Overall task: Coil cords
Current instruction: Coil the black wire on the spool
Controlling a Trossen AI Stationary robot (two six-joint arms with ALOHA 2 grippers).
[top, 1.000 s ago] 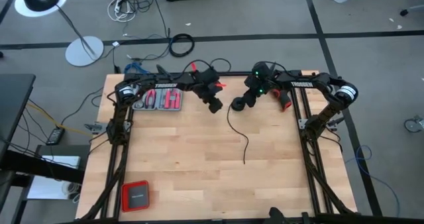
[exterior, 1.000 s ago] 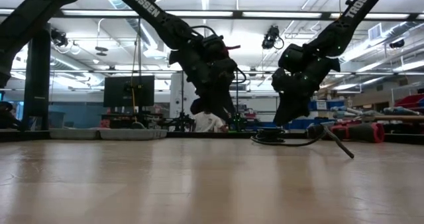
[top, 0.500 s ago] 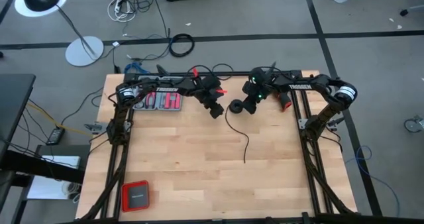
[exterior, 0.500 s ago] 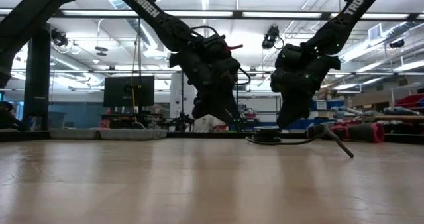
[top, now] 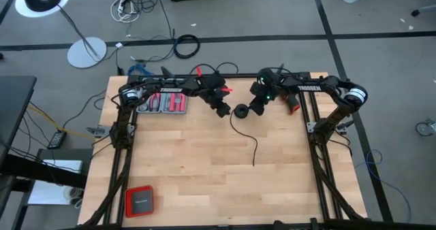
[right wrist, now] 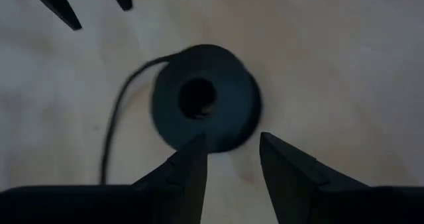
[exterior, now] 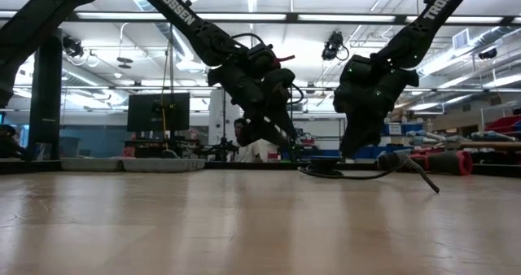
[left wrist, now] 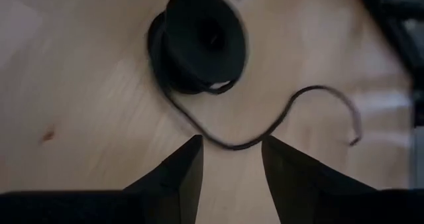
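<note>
The thin black cord lies at the table's far middle. Part of it is wound into a tight round coil (top: 240, 111) with a hole in its middle. The rest (top: 246, 140) trails loose toward the near edge. The coil lies flat on the wood in both the left wrist view (left wrist: 204, 38) and the right wrist view (right wrist: 205, 105). My left gripper (top: 223, 109) is open just left of the coil, its fingers (left wrist: 189, 168) pointing at the loose cord (left wrist: 255, 141) and clear of it. My right gripper (top: 257, 107) is open just right of the coil. My right gripper (right wrist: 232, 154) comes slanting down from the table's right, its open fingertips (right wrist: 195, 151) over the coil's rim (right wrist: 225, 143). I cannot tell whether they touch it.
A red drill (top: 293, 106) lies at the far right behind my right arm. A grey tray with red-handled tools (top: 163, 103) stands at the far left. A red case (top: 139, 201) lies at the near left corner. Bare wood lies toward the near edge.
My left gripper has tipped toward the coil. The coil has slid a little toward the table's left, and the loose tail has shifted with it.
</note>
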